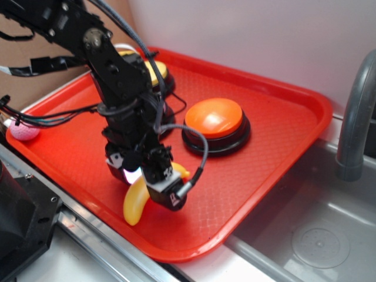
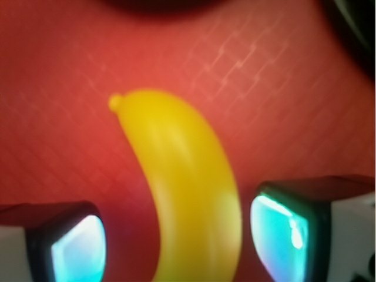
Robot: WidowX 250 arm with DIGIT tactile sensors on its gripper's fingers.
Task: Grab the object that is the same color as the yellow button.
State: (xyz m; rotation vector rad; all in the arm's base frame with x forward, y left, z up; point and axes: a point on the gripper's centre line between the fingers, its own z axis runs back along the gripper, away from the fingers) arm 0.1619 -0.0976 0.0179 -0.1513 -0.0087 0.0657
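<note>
The yellow toy banana (image 1: 136, 202) lies on the red tray (image 1: 276, 153) near its front edge. It fills the middle of the wrist view (image 2: 188, 188). My gripper (image 1: 151, 183) is down over the banana, open, with one finger on each side of it and a gap to both pads (image 2: 79, 249). The yellow button (image 1: 154, 71) stands at the back of the tray, mostly hidden behind my arm.
An orange-topped button (image 1: 214, 120) stands right of my arm in the tray's middle. A pink ball (image 1: 24, 130) lies at the tray's left edge. A sink basin (image 1: 317, 235) and grey faucet (image 1: 357, 111) are on the right.
</note>
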